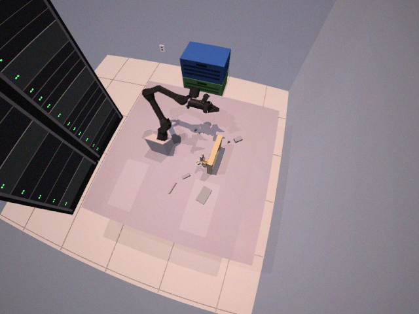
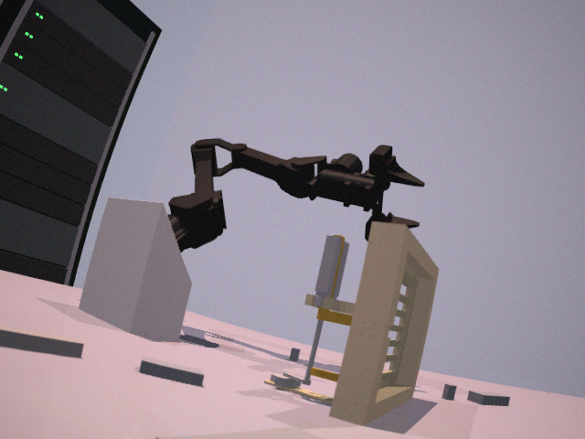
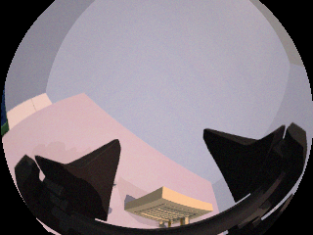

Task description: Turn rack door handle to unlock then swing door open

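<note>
The tan frame [image 1: 214, 154] [image 2: 361, 306] [image 3: 163, 197] stands upright, with horizontal slats inside. The grey upright handle [image 1: 200, 162] [image 2: 330, 266] stands off its arm side, above a thin rod [image 2: 314, 347]. Yellow bars [image 2: 335, 316] and a tan bar reach from near the handle to the frame, roughly square to it in the top view. The door's outline and exact angle are hard to tell. My gripper [image 1: 216, 108] [image 2: 420, 204] [image 3: 162, 139] is open and empty, held high above the table, away from the handle. The lower finger overlaps the frame's top in the exterior view, but the top view shows them apart.
Flat grey blocks [image 1: 203, 195] [image 1: 172, 188] [image 1: 186, 176] lie on the near side, and another block [image 1: 237, 139] [image 2: 488, 398] lies beyond the frame. A small dark block [image 2: 294, 354] lies behind the handle. The arm's pale base [image 1: 158, 144] [image 2: 127, 269] stands left of the frame.
</note>
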`<state>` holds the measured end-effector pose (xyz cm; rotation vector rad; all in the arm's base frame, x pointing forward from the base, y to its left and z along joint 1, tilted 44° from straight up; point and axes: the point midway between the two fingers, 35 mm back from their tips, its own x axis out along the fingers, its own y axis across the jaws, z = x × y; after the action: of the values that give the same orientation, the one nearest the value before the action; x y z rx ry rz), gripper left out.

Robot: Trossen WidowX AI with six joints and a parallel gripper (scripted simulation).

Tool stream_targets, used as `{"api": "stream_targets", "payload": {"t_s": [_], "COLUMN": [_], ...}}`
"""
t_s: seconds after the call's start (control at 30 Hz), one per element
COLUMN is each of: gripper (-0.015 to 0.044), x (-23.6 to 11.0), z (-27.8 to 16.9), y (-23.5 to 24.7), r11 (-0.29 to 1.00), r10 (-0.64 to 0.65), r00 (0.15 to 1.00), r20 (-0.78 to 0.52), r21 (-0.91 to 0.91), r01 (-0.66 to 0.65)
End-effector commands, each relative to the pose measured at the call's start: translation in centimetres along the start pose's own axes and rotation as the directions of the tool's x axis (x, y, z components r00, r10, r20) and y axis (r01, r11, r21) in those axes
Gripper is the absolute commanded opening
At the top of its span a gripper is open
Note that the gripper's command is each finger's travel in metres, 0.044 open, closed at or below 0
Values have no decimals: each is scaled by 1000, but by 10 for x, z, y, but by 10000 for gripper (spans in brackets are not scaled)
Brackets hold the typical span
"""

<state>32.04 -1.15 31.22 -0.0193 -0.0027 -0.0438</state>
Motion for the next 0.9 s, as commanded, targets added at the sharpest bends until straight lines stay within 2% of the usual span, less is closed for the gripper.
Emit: {"api": "stream_targets", "payload": {"t_s": [0.0, 0.13, 0.47, 0.87], "gripper": [374, 283, 283, 283], "x": [1, 12, 37, 52], "z": [-1, -13, -56, -111], "y": [0, -7, -28, -55], "r11": [1000, 999, 996, 994], "r10": [0, -8, -11, 21], "r00": [1000, 997, 946, 808], "r20": [-4, -82, -325, -588], "r21": [-2, -37, -92, -72], "r01": [0, 5, -20, -78]}}
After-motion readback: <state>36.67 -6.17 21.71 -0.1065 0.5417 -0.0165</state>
